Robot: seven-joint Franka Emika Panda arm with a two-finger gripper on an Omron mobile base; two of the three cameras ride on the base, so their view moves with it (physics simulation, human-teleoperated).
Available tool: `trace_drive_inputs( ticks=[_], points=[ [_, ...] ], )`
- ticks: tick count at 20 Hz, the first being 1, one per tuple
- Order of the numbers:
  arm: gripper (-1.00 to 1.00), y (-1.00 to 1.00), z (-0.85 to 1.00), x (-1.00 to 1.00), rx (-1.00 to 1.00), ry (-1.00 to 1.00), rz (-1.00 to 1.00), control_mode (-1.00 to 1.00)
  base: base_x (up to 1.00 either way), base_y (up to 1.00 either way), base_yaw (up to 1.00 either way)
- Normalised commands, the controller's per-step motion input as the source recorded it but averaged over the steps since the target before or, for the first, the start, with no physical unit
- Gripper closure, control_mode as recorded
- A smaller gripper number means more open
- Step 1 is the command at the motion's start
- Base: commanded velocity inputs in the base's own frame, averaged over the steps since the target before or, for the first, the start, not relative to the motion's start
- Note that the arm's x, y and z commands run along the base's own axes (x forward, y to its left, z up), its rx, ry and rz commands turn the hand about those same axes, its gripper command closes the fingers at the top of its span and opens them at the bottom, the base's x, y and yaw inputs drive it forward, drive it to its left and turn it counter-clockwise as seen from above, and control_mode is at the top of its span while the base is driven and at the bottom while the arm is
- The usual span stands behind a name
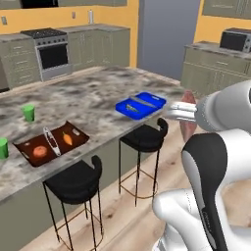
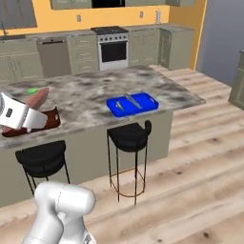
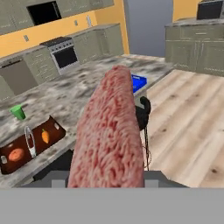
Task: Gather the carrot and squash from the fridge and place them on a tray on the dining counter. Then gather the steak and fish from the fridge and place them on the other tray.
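The pincer [image 3: 106, 181] is clenched on the steak [image 3: 109, 131], a long slab of pink, marbled meat that stands up from between the fingers and is held in the air off the near edge of the counter [image 1: 93, 100], above the floor beside the stools. From the left base view the steak [image 1: 187, 120] shows just past the hand, to the right of the blue tray [image 1: 141, 105].

The blue tray sits on the counter near its right end, with the fish [image 1: 132, 108] lying in it. Further left along the counter lies the brown tray [image 1: 29, 144], holding the carrot [image 1: 68, 139] and the squash [image 1: 40, 151]. Two green cups [image 1: 29, 112] stand on the counter near the brown tray. Two black stools [image 1: 143, 138] stand below the counter's near edge.
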Motion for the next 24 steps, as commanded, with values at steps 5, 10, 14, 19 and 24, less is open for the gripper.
trace_drive_inputs(
  ticks=[5,10,14,19,24],
  points=[
    [1.0,0.0,0.0,0.0,0.0,0.0,0.0,1.0,0.59,-0.45,0.37],
    [1.0,0.0,0.0,0.0,0.0,0.0,0.0,1.0,0.58,-0.45,0.37],
    [1.0,0.0,0.0,0.0,0.0,0.0,0.0,1.0,0.57,-0.46,0.36],
    [1.0,0.0,0.0,0.0,0.0,0.0,0.0,1.0,0.55,-0.52,0.35],
    [1.0,0.0,0.0,0.0,0.0,0.0,0.0,1.0,0.53,-0.54,0.35]
  ],
)
